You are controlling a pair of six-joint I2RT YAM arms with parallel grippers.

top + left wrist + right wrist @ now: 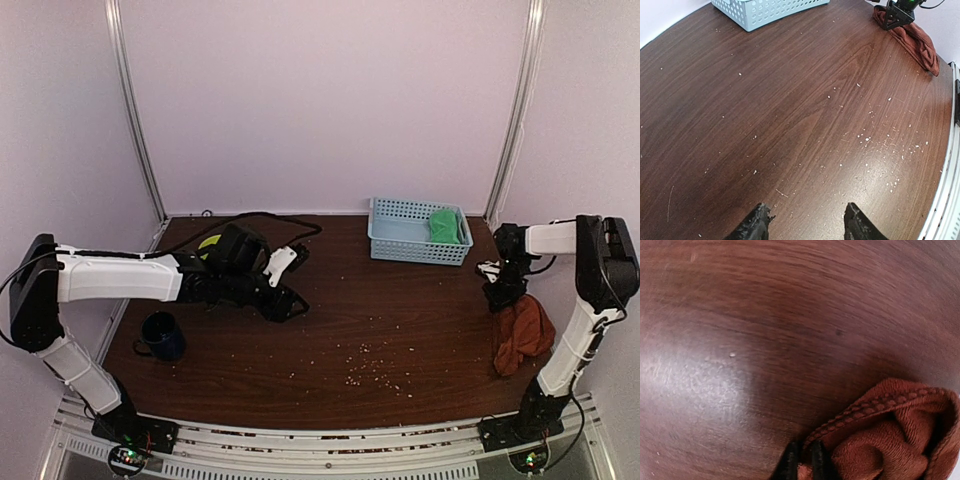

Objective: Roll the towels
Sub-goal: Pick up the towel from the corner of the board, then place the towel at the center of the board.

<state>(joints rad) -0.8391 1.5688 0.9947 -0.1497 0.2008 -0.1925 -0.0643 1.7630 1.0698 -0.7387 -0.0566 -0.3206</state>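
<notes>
Rust-coloured cloth is seen bunched at the right edge of a dark wooden table [400, 330]. This rust towel [525, 335] is crumpled into a lump, not spread flat. Its longer run goes from the far end, under the right gripper [500, 297], towards the near edge of the table.

The right gripper is set on the far end of the lump. In the right wrist view its two black fingers are drawn nearly together. The folded cloth is pressed against them on the right side, and a fold appears to be nipped between them. Most of the towel lies to the right of the fingers and nearer the arm's base, with bare wood to their left.

The left gripper [285, 305] is raised over the table's left half with its jaws about half open and nothing between them. It is well apart from the rust towel, which lies far off across the table in the left wrist view. A dark mug [162, 335] stands near it.

A green towel [445, 225] is tucked in the right end of a light-blue basket [400, 240] at the far side.

The right arm is judged far the nearer to the rust towel. Before any rolling, the lump would probably have to be drawn leftwards onto open wood.
</notes>
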